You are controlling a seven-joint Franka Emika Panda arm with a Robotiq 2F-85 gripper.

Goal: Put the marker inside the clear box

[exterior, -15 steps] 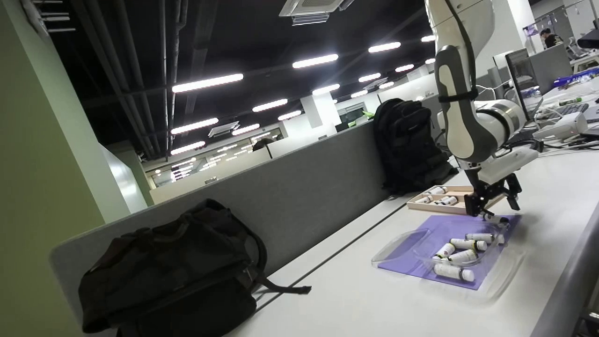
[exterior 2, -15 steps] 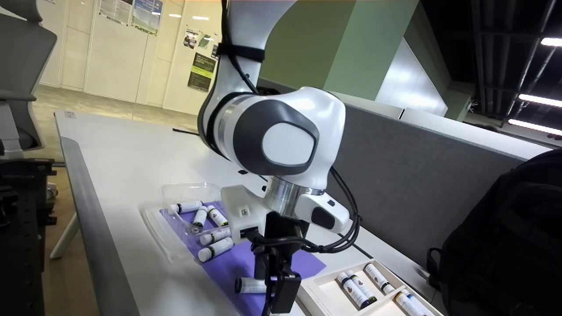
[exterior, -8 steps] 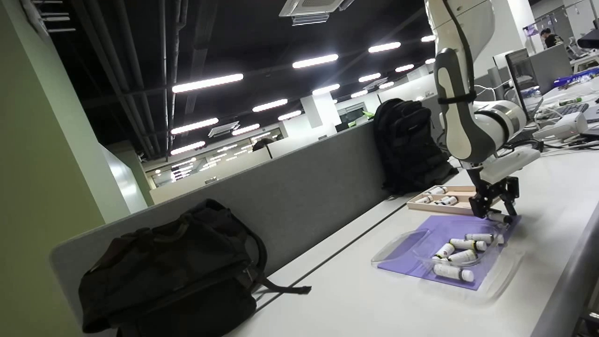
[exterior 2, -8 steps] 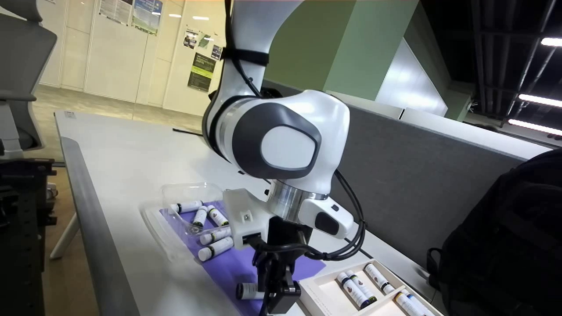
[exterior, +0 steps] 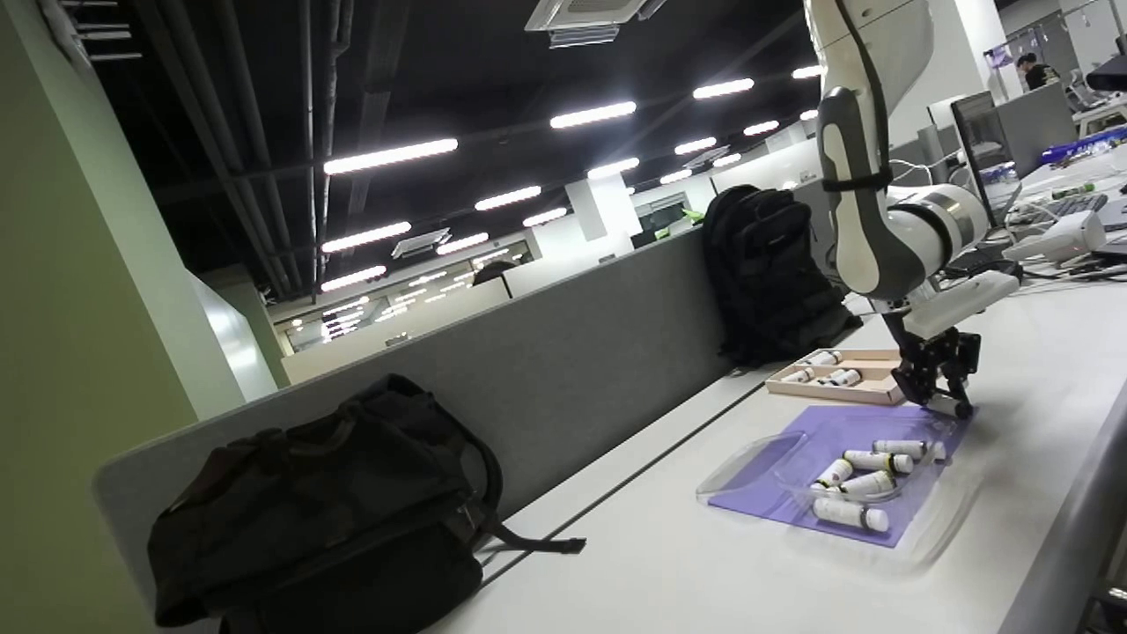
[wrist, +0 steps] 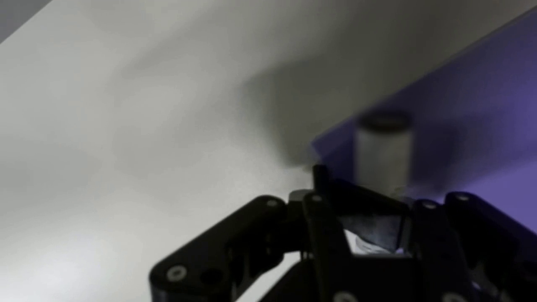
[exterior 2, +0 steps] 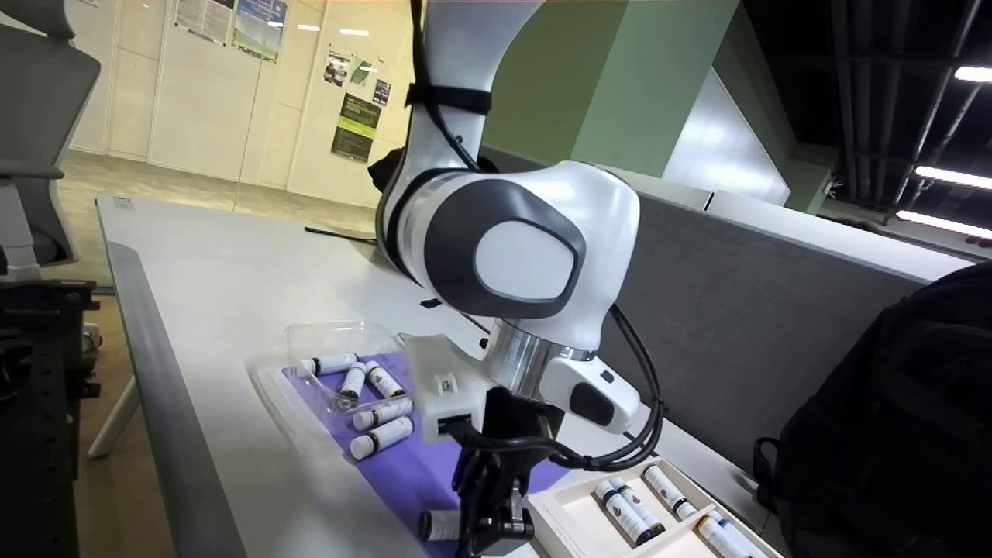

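The gripper (exterior: 940,396) stands narrow, its fingers clasping a white-labelled bottle (wrist: 384,159), whose dark end, blurred in the wrist view, juts past them. Both are low at one corner of a purple sheet (exterior 2: 426,469); whether the bottle touches it cannot be told. Up and left of the gripper in an exterior view is the clear box (exterior 2: 333,341), with more labelled bottles (exterior 2: 384,380) showing in or through its walls. Just right of the gripper is a pale divided tray (exterior 2: 552,519) holding other bottles (exterior 2: 622,511).
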